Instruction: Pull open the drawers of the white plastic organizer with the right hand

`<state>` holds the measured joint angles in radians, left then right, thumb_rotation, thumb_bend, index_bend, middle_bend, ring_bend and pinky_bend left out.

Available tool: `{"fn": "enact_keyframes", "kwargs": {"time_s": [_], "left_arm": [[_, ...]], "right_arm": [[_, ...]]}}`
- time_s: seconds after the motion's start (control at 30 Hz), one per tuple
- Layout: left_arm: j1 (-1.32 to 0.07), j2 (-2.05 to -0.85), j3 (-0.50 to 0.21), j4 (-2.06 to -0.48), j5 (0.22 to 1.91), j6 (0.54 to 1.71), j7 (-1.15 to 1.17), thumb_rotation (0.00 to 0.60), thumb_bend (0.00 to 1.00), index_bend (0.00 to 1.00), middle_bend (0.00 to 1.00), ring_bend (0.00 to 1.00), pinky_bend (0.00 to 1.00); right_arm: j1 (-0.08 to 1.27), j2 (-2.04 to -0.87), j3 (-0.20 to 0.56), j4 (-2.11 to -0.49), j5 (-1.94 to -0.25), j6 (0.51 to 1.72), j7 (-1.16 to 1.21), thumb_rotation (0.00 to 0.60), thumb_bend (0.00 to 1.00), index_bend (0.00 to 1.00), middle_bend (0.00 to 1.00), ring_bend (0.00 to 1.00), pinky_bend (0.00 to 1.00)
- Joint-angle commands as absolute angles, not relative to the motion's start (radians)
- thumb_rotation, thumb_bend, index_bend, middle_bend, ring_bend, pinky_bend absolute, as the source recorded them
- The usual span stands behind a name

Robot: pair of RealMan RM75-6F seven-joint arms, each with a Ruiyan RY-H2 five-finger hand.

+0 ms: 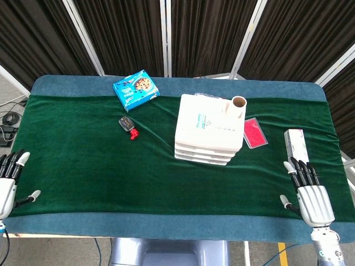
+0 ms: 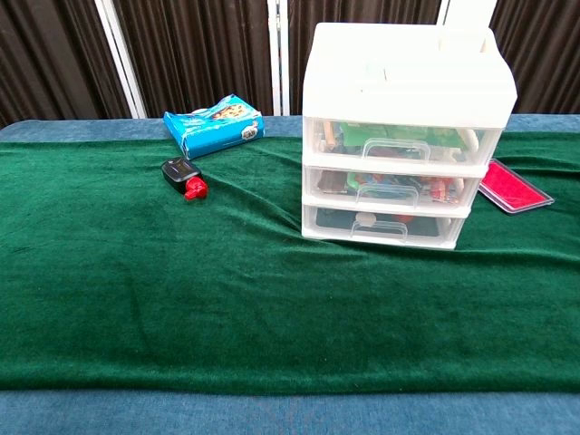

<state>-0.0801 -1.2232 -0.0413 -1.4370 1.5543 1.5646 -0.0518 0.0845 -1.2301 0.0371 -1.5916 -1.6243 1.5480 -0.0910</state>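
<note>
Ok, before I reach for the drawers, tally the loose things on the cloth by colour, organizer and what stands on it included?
White: 2, organizer, box
Blue: 1, cookie box
Pink-red: 1, flat case
Black and red: 1, small gadget
Tan: 1, cardboard tube on the organizer
Total: 6

A blue snack box [image 1: 136, 89], a black-and-red key fob [image 1: 127, 126], a pink case [image 1: 254, 133] and a white carton [image 1: 295, 144] lie on the green cloth [image 1: 100, 166].

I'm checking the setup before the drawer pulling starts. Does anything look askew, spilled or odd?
Nothing is spilled or damaged. The white organizer stands upright with all three drawers closed, turned slightly askew on the green cloth, which is wrinkled beside it. A cardboard tube stands on top.
</note>
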Motion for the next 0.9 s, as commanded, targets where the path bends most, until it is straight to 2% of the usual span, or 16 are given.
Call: {"fn": "enact_keyframes", "kwargs": {"time_s": [0.03,0.9], "left_arm": [[-0.079,-1.223,-0.041,-1.438,1.556,1.567,-0.052,0.600,0.08,0.00,0.00,0.00,0.00],[-0.075,-1.219,-0.041,-1.447,1.562,1.578,-0.046,0.600,0.08,0.00,0.00,0.00,0.00]], "right_arm": [[0.085,-1.229,0.036,-1.593,-1.622,1.544,-0.089,0.600,0.16,0.01,0.00,0.00,0.00],[0.097,-1.213,0.011,-1.618,-1.648,1.514,-0.033,0.600,0.16,0.01,0.00,0.00,0.00]]}}
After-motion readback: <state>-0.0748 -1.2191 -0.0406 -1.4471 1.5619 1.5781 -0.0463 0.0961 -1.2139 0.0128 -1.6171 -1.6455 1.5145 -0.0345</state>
